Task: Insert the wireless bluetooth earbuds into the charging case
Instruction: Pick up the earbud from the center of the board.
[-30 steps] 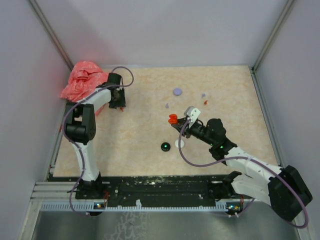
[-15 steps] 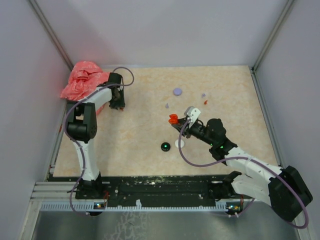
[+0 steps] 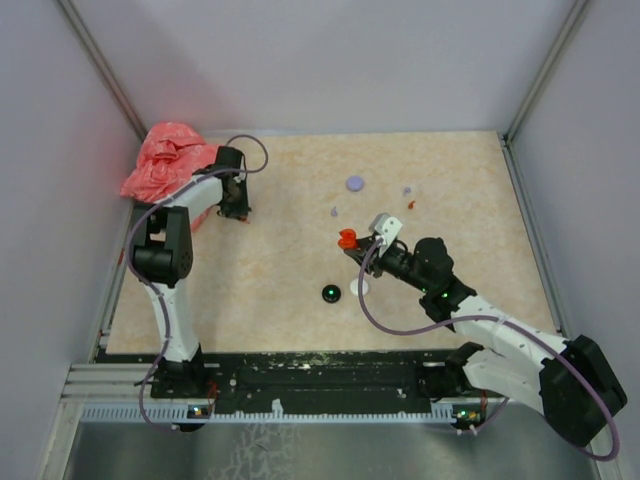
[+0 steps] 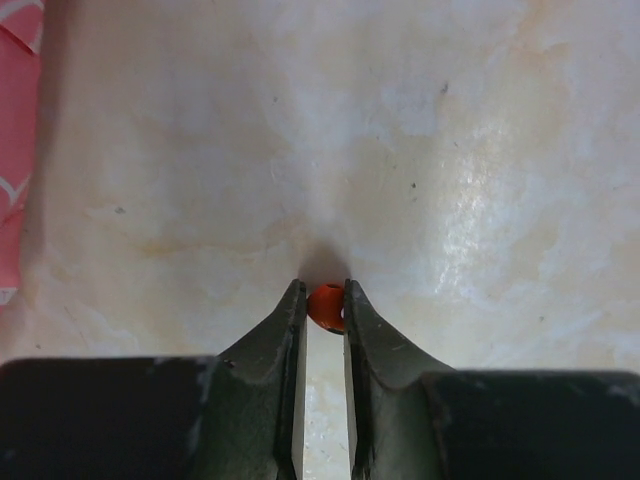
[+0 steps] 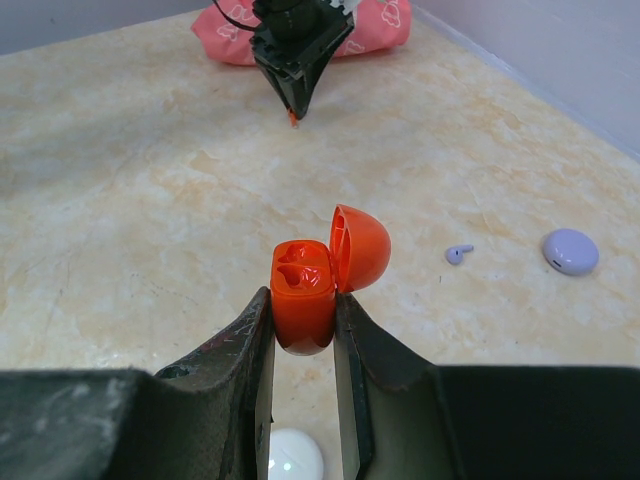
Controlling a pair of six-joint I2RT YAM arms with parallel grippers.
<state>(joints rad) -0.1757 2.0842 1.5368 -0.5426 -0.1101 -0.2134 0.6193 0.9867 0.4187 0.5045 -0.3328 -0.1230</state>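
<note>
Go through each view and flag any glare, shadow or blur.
Left wrist: glare on the table at right, a soft shadow just above the orange earbud, the left tool dark and blurred in its near parts. Right wrist: even light, orange case sharp, white case at the bottom edge soft. Top: flat light, no glare, the lilac earbud only a speck.

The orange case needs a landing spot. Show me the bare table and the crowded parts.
Bare: the wide stretch between the left hand and the black disc, and the far strip behind the lilac disc. Crowded: around the right hand, between the white disc and the lilac earbud.
</note>
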